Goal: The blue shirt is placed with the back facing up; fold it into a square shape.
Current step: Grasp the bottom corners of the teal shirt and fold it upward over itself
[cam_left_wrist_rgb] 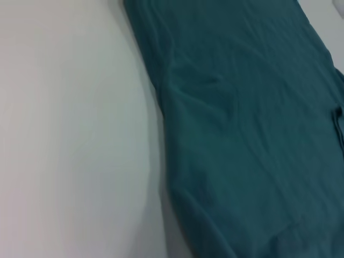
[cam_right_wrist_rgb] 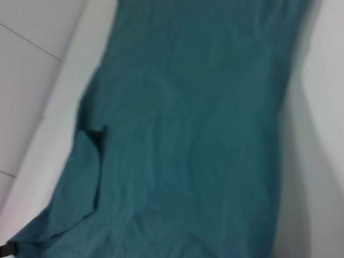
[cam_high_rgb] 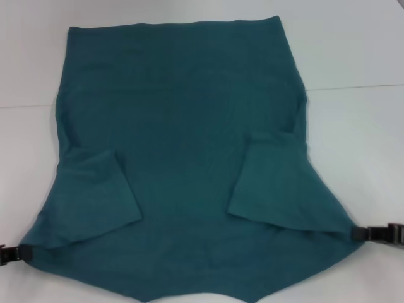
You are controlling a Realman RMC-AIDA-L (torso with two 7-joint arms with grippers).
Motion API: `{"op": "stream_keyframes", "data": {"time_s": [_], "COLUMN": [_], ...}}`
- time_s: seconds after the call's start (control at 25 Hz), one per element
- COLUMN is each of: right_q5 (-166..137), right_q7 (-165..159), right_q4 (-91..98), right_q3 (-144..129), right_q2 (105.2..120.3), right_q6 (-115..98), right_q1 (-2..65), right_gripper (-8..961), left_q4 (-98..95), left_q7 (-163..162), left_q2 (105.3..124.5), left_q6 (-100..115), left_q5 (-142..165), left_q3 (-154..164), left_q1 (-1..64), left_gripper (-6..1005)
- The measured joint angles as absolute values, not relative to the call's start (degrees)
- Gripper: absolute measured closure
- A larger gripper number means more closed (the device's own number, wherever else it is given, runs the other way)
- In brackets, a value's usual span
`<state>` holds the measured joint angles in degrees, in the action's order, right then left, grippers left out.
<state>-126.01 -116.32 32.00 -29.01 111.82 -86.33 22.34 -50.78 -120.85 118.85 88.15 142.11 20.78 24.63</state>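
Observation:
The blue shirt (cam_high_rgb: 183, 145) lies spread on the white table (cam_high_rgb: 353, 145), with both short sleeves folded inward onto its body. The near edge is stretched into two pointed corners. My left gripper (cam_high_rgb: 19, 254) is at the near left corner, shut on the fabric. At the near right corner my right gripper (cam_high_rgb: 355, 233) pinches the cloth in the same way. The left wrist view shows the shirt (cam_left_wrist_rgb: 242, 123) beside bare table. The right wrist view shows the shirt (cam_right_wrist_rgb: 188, 134) with a folded sleeve and, far off, the left gripper (cam_right_wrist_rgb: 6, 249).
A thin seam line (cam_high_rgb: 360, 86) crosses the table behind the shirt's middle. White tabletop (cam_left_wrist_rgb: 75, 134) runs along both sides of the shirt and beyond its far hem (cam_high_rgb: 177, 24).

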Motion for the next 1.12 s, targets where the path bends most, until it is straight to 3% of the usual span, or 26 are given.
{"op": "stream_keyframes", "data": {"time_s": [0.48, 1.12], "right_q5": [-126.03, -126.37], "right_q7": [-107.67, -104.58], "right_q4": [32.35, 32.60], "right_q3": [-19.97, -15.14], "right_q2": [112.06, 109.23], "right_q6": [-94.24, -96.02], "right_q1": [13.76, 9.93], "right_gripper": [924, 923], "left_q4": [-50.88, -49.83], "left_q7": [-118.57, -114.93], "left_q2": [118.83, 120.86], "left_q6": [96.74, 104.24], "left_q5": [141.94, 141.84], "left_q3": [12.84, 12.14], "left_q1": [21.05, 17.47], "left_gripper": [983, 983]}}
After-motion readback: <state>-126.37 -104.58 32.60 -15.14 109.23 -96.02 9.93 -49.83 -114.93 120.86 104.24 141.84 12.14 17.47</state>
